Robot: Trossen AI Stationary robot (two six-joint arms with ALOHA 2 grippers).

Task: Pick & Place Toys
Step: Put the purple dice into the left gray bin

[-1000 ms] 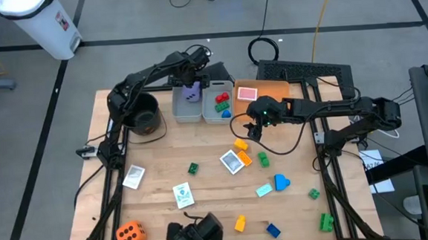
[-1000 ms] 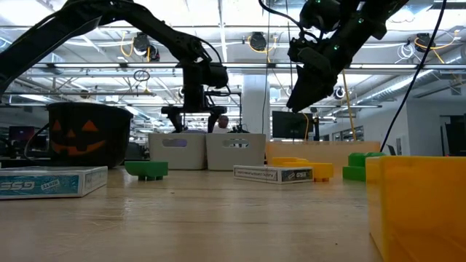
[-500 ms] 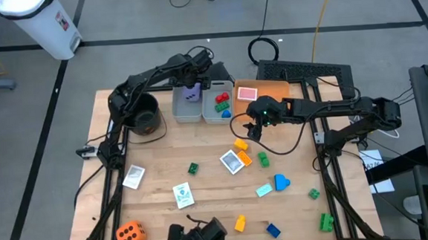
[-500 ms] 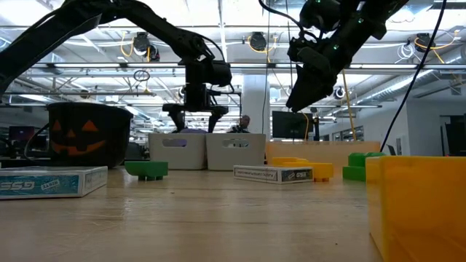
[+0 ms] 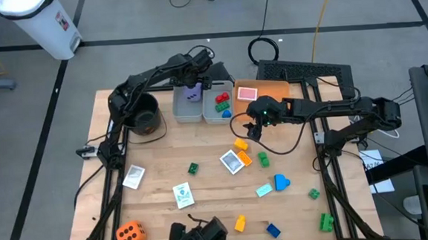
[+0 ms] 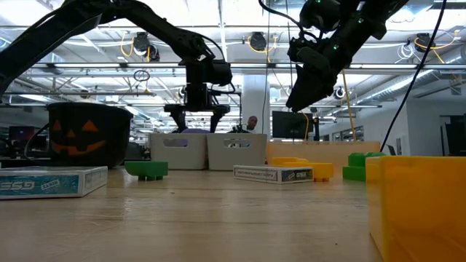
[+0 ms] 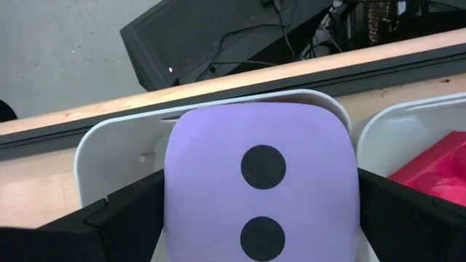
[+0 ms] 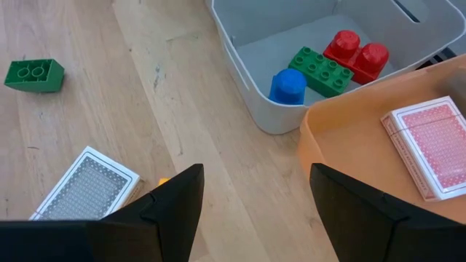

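Directly beneath the left gripper (image 5: 197, 69) sits the purple die (image 5: 191, 93), resting in the left grey bin (image 5: 178, 111). The fingers stand wide apart on either side of it and do not pinch it. From the left wrist view the die's two-dot face (image 7: 262, 193) fills the gap between them, so this arm looks done with it and a straight lift should clear it.

The right gripper (image 5: 253, 129) hangs above the boards just out from the second grey bin (image 8: 262, 109), moderately open and empty. The nearest loose toy is a yellow brick (image 5: 240, 144), just beyond its fingertips on the side away from the bins. A picture card (image 5: 233, 161) lies just past that. The brick's long axis runs from upper left to lower right in the high view, and that decides how the jaws should turn. The right arm is plainly the nearer one.

By count:
- Dice: two, the purple one binned and the orange die (image 5: 130, 233) far off, nearer the left arm's side.
- Cards: three pale ones on the boards, plus one red-backed card (image 8: 426, 145) in the orange tray (image 5: 272, 88).
- Bricks in the second bin: three, one each of red (image 8: 357, 52), green (image 8: 319, 69) and blue (image 8: 286, 86).
- Loose bricks: roughly nine that I can pick out, four green and the rest yellow, orange or blue.
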